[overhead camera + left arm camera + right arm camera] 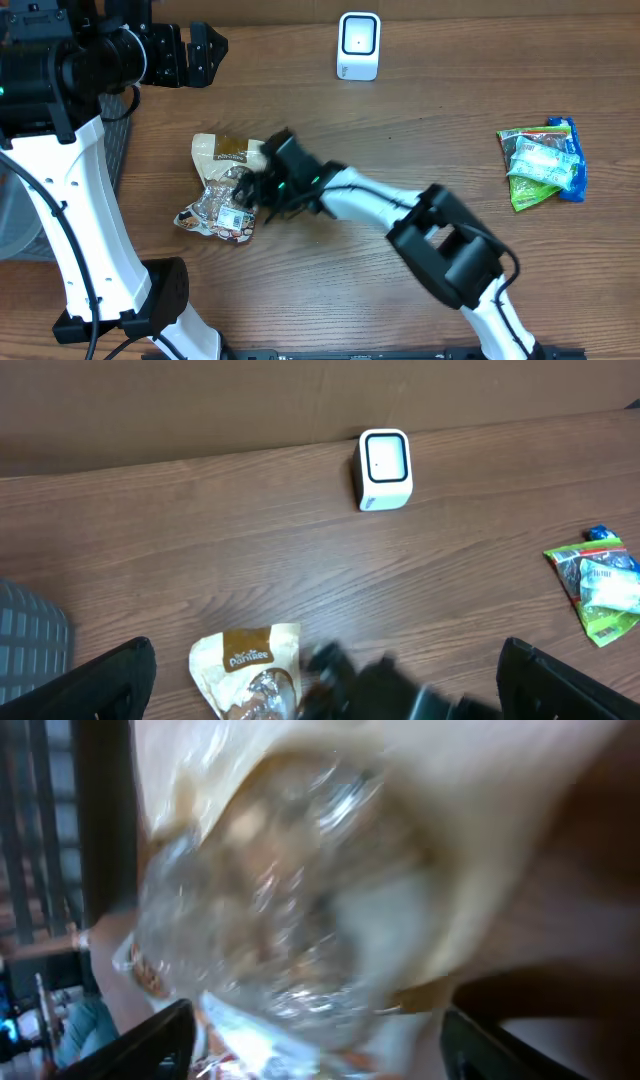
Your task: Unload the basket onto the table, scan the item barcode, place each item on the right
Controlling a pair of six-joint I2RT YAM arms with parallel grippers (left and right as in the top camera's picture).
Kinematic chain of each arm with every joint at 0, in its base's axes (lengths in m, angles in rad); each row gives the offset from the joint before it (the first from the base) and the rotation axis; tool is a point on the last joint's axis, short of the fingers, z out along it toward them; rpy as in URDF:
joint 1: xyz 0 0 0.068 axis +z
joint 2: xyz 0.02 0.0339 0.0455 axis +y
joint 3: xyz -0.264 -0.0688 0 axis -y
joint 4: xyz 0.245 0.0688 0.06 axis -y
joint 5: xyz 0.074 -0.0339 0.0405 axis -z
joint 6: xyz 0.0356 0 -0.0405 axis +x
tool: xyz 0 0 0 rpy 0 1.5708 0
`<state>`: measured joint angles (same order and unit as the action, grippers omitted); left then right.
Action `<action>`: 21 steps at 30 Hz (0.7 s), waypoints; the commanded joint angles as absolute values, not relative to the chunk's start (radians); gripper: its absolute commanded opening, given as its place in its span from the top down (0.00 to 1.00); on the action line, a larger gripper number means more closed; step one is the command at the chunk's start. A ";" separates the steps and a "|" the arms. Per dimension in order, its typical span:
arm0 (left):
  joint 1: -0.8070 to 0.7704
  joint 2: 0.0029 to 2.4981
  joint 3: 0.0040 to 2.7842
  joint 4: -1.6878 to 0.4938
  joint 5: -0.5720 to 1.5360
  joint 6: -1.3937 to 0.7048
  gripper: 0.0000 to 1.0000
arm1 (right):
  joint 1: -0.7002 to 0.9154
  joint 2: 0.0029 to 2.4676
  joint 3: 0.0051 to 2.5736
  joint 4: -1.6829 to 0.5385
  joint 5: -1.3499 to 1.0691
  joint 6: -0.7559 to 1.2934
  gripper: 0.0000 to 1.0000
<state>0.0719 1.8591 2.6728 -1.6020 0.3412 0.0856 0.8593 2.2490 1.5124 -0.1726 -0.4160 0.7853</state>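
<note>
The snack bag point(220, 180) is cream and brown, scanner point(359, 45) white, table point(400, 120) brown woodgrain.

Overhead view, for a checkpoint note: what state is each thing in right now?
Bag: crumpled, lying down, white label facing up.
Scanner: standing at the far edge, nothing touching it.
Packets: piled at the right, nothing touching them.
Left tool: open, empty, away from the bag.
Right tool: at the bag, fingers wide with the bag between them; grip unclear.
</note>
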 commanded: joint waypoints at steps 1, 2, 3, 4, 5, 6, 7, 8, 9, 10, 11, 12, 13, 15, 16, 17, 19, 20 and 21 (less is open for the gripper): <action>0.069 1.865 2.679 -1.600 0.356 0.105 0.00 | 0.899 2.300 1.499 -0.194 -0.390 0.816 0.31; 0.069 1.865 2.679 -1.600 0.356 0.105 0.00 | 0.899 2.301 1.499 -0.199 -0.390 0.817 0.38; 0.069 1.865 2.679 -1.600 0.356 0.105 0.00 | 0.899 2.301 1.499 -0.203 -0.390 0.817 0.47; 0.069 1.865 2.679 -1.600 0.356 0.105 0.00 | 0.900 2.301 1.499 -0.204 -0.390 0.816 0.58; 0.069 1.865 2.679 -1.600 0.356 0.105 0.00 | 0.902 2.301 1.499 -0.203 -0.385 0.815 0.67; 0.069 1.865 2.679 -1.600 0.356 0.105 0.00 | 0.902 2.301 1.499 -0.204 -0.382 0.815 0.80; 0.069 1.865 2.679 -1.600 0.356 0.105 0.01 | 0.902 2.301 1.499 -0.205 -0.383 0.811 0.89; 0.069 1.865 2.679 -1.600 0.356 0.105 0.00 | 0.900 2.301 1.499 -0.210 -0.382 0.811 0.94; 0.069 1.865 2.679 -1.600 0.356 0.105 0.00 | 0.895 2.301 1.499 -0.212 -0.384 0.811 0.96; 0.069 1.865 2.679 -1.600 0.356 0.105 0.00 | 0.886 2.300 1.499 -0.212 -0.395 0.812 0.96; 0.069 1.865 2.679 -1.600 0.356 0.105 0.00 | 0.874 2.297 1.499 -0.212 -0.416 0.812 0.96; 0.069 1.865 2.679 -1.600 0.356 0.105 0.00 | 0.862 2.293 1.499 -0.214 -0.439 0.812 0.96; 0.069 1.865 2.679 -1.600 0.356 0.105 0.01 | 0.841 2.286 1.499 -0.221 -0.476 0.812 0.96; 0.069 1.865 2.679 -1.600 0.356 0.105 0.00 | 0.798 2.271 1.499 -0.248 -0.534 0.812 0.96; 0.069 1.865 2.679 -1.600 0.356 0.105 0.00 | 0.773 2.263 1.499 -0.276 -0.558 0.812 0.96; 0.069 1.865 2.679 -1.600 0.356 0.105 0.01 | 0.751 2.255 1.499 -0.308 -0.572 0.812 0.96; 0.069 1.865 2.679 -1.600 0.356 0.105 0.00 | 0.712 2.243 1.499 -0.376 -0.583 0.811 0.96; 0.069 1.865 2.679 -1.600 0.356 0.105 0.00 | 0.695 2.237 1.499 -0.412 -0.582 0.804 0.96; 0.069 1.865 2.679 -1.600 0.356 0.105 0.00 | 0.682 2.232 1.499 -0.435 -0.583 0.791 0.96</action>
<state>0.0719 1.8591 2.6728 -1.6016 0.3412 0.0856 0.7250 2.2635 1.5093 -0.3954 -0.5770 0.8112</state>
